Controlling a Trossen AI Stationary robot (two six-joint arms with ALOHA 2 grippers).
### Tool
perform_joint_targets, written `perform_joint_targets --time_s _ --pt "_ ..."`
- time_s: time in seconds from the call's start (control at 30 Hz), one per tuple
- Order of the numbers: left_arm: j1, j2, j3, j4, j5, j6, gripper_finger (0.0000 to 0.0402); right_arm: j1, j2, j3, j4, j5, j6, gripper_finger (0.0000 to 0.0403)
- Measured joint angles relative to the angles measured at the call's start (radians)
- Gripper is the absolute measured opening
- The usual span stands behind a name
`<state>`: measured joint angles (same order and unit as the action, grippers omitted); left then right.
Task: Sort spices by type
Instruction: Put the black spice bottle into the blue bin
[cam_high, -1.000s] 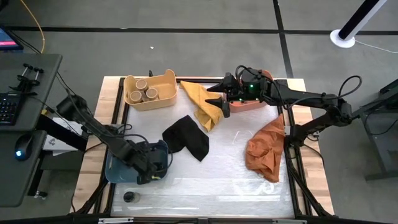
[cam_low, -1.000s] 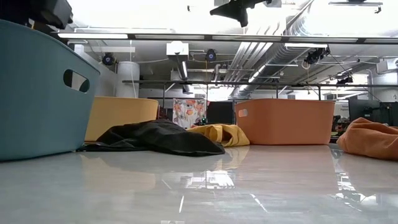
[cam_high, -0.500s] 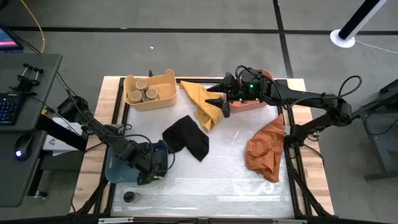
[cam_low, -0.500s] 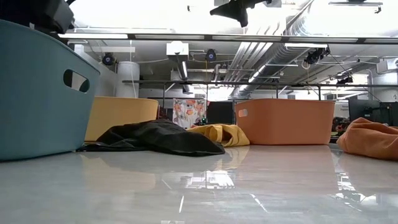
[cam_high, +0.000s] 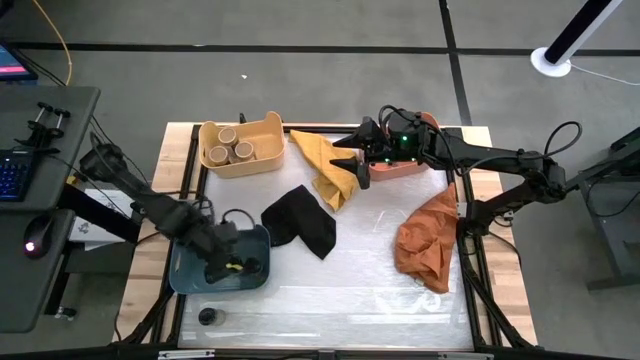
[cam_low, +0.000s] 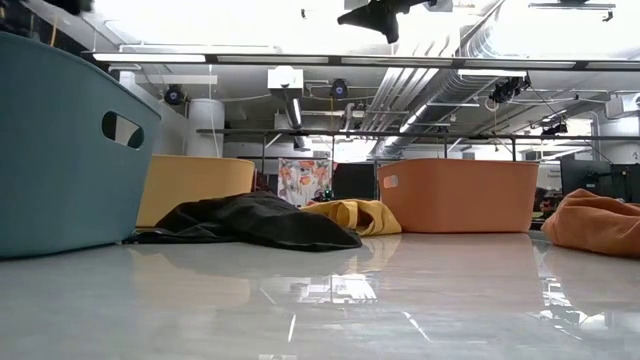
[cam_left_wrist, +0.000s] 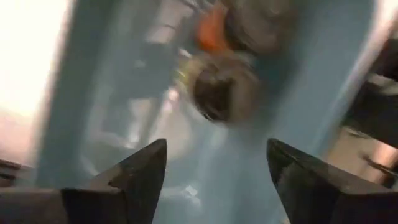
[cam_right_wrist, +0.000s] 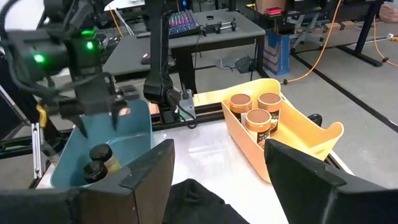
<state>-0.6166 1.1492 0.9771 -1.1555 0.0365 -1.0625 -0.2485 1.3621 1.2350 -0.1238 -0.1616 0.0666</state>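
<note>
Hovering: left gripper (cam_high: 225, 262) released over blue bin (cam_high: 185, 281) | dark-topped jar (cam_left_wrist: 219, 93) just ahead, apart

Black cloth (cam_high: 301, 221) mid-table; front strip open.

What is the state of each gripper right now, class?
Left gripper: open, empty, above the blue plastic bin.
Right gripper: open, empty, beside the orange plastic bin.

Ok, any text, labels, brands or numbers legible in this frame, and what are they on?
None can be read.
Tan-lidded round spice jars in the yellow plastic bin: dark labels, print too small.
Small label on the orange plastic bin: too small.
</note>
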Motion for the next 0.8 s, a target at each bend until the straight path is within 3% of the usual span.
perform_joint_targets --time_s 0.13,0.3,0.37,0.57,0.8 --pt "-0.103 -0.002 0.008 0.089 0.090 -0.094 0.0204 0.000 0.000 0.000 0.000 0.000 -0.012 0.0245" --pt "-0.233 0.082 0.089 0.188 0.105 -0.169 0.0053 0.000 0.000 0.000 -0.012 0.000 -0.022 0.0245" --pt "-0.284 0.131 0.131 0.207 0.101 -0.205 0.0016 0.000 0.000 0.000 -0.020 0.000 -0.022 0.0245" --pt "-0.410 0.281 0.179 0.323 0.117 -0.300 0.0003 0.000 0.000 0.000 -0.055 0.000 -0.047 0.0245" --pt "-0.424 0.359 0.203 0.268 0.109 -0.329 0.0000 0.000 0.000 0.000 -0.123 0.048 -0.049 0.0245"
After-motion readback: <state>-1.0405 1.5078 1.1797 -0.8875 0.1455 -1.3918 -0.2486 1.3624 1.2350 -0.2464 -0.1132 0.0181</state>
